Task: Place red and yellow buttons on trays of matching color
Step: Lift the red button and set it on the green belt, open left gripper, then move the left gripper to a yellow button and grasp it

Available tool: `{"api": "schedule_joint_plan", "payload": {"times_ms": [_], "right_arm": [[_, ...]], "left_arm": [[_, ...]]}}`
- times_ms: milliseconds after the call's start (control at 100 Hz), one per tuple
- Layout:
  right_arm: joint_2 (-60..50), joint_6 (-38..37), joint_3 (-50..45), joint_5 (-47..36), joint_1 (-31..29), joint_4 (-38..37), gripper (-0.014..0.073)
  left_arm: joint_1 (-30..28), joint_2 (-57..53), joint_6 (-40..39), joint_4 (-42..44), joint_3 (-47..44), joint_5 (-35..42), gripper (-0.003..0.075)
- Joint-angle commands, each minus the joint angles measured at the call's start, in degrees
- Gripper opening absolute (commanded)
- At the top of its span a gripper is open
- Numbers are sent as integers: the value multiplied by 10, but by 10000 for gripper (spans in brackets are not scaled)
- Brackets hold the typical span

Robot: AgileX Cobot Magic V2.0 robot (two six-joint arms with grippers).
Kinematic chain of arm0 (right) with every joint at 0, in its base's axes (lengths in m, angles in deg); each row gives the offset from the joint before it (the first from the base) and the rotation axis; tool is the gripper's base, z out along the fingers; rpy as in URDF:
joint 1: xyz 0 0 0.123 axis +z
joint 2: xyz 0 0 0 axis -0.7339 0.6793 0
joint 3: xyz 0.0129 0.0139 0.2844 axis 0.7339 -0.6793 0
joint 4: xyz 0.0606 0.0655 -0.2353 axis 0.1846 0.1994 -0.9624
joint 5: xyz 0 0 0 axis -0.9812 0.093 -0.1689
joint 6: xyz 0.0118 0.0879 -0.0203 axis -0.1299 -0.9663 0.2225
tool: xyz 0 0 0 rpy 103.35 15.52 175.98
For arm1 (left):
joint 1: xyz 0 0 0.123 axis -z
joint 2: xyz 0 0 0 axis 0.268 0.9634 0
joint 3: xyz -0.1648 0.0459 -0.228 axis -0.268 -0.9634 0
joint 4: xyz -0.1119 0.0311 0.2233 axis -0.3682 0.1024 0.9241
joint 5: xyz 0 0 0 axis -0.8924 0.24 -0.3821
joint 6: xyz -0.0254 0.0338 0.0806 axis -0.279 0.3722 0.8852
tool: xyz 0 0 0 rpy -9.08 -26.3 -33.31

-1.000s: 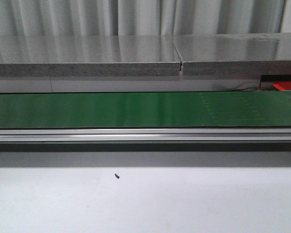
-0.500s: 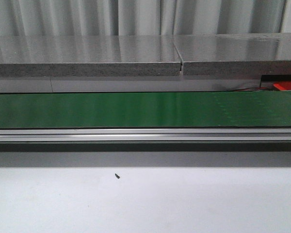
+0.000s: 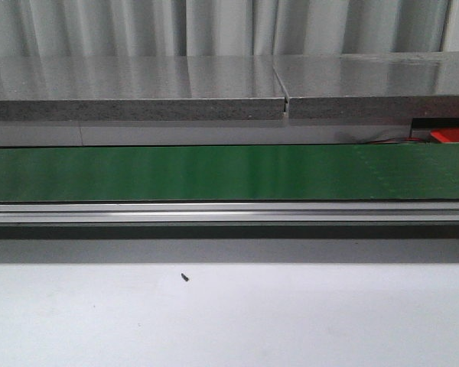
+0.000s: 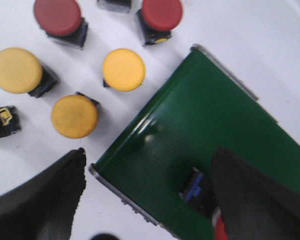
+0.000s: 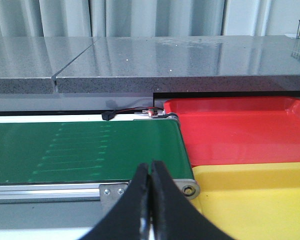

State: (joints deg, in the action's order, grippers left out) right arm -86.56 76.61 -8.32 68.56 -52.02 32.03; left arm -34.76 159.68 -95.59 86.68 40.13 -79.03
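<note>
Looking forward in the front view: green conveyor belt (image 3: 229, 173) across the middle of the frame, bare of buttons; grey stone ledge (image 3: 138, 88) behind it; pale worktop (image 3: 291, 321) along the bottom with a tiny dark speck (image 3: 184, 277) left of centre. Sliver of the red tray (image 3: 453, 136) at the right edge. Neither arm visible here.

Turning to the left wrist view: left gripper (image 4: 150, 192) with jaws spread wide, dark fingers (image 4: 40, 200) at lower left and lower right, nothing clamped between them. Belt end filling the centre and right of the frame. Partly hidden by the lower-right finger, a button (image 4: 202, 192) with a dark and blue base and a hint of red at the bottom edge, apparently resting on the belt. On the white surface at upper left: two red buttons (image 4: 57, 17), three yellow buttons (image 4: 124, 69), one dark part (image 4: 2, 122) at the left edge.

Moving to the right wrist view: right gripper (image 5: 150, 200) at bottom centre, jaws pressed together, holding nothing. Belt at left, red tray at right centre, yellow tray (image 5: 255, 200) at lower right, touching edge to edge. Both trays empty as far as visible.

Judging progress: barely begun, perhaps one button fed onto the belt, none delivered, at least five waiting.
</note>
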Motion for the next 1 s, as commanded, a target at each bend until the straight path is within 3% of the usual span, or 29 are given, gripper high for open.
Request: {"api": "schedule_joint_plan", "payload": {"times_ms": [0,250,450,990], "right_arm": [[-13,-1,8,-45,1,-6,-67],[-13,-1,8,-45,1,-6,-67],[-13,-1,8,-45,1,-6,-67],[-13,-1,8,-45,1,-6,-67]], "left_arm": [[-14,1,-8,-4,18,2,513],[-26,50,-8,-21,39,21,508],[-25,90,-4,-35,86,21,439],[-24,155,15,-37,133,23,440]]}}
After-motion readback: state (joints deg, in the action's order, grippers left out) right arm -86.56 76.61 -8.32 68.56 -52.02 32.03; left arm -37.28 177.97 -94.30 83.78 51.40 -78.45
